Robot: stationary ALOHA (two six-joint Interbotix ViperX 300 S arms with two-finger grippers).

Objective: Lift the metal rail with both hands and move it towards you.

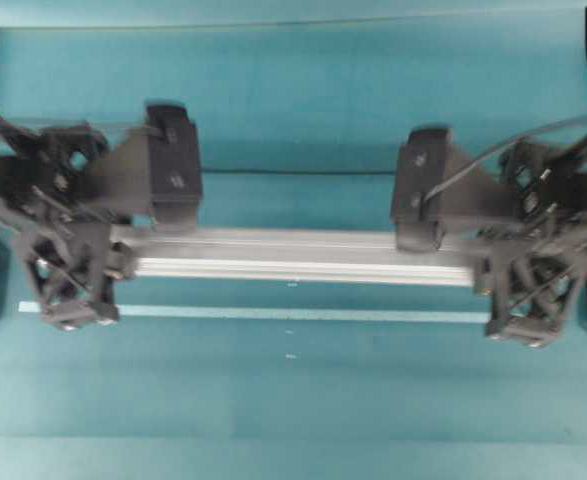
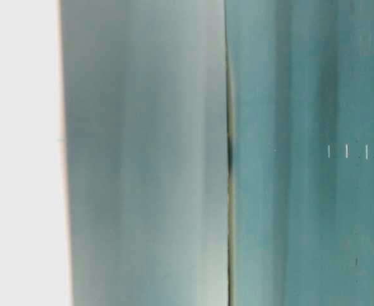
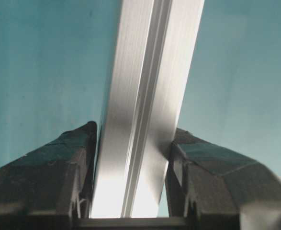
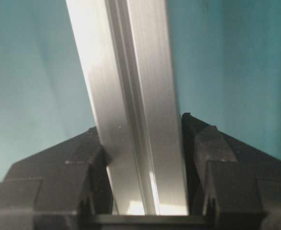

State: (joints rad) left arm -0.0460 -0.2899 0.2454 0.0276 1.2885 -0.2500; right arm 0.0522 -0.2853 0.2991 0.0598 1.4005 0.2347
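The metal rail (image 1: 298, 258), a long grooved silver bar, lies crosswise over the teal table between both arms. My left gripper (image 1: 123, 262) is shut on its left end and my right gripper (image 1: 479, 268) on its right end. In the left wrist view the rail (image 3: 145, 96) runs away from the gripper (image 3: 133, 132), with both black fingers pressed against its sides. The right wrist view shows the same: the rail (image 4: 126, 72) is clamped in the gripper (image 4: 141, 125). The rail is off the table.
A thin pale tape strip (image 1: 273, 313) lies parallel to the rail, just nearer the front. A thin dark line (image 1: 293, 172) crosses the table behind the rail. The table-level view is a blur of grey and teal with small white marks (image 2: 346, 151).
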